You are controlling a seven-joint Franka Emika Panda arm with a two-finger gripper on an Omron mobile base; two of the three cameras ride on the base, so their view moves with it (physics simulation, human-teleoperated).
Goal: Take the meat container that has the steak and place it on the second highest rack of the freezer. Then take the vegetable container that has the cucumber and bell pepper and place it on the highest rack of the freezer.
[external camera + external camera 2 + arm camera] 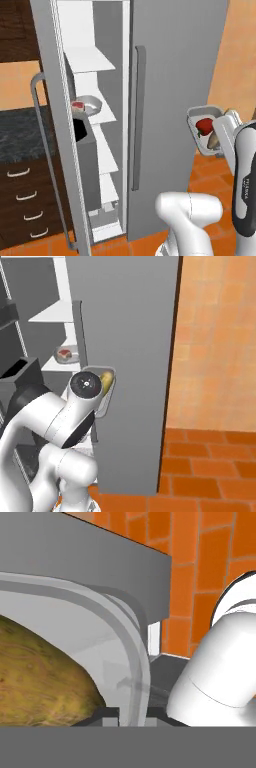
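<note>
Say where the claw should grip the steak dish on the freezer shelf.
Pinch the near rim of the steak dish, coming in level from the open front. It is shallow and sits flat on the shelf, with another shelf above, so a top approach looks cramped.

Even, flat rendered light fills all three views, bright and without glare. The freezer's closed door [170,100] is a smooth mid grey with soft gradients only, while the open compartment's white shelves [92,60] read brightest and the recess behind them darkens to grey. Shadows are faint; a dark bin [82,127] is the deepest tone. Edges look slightly soft and pixelated. In the hand view, the clear container wall [125,657] up close looks hazy and translucent.
</note>
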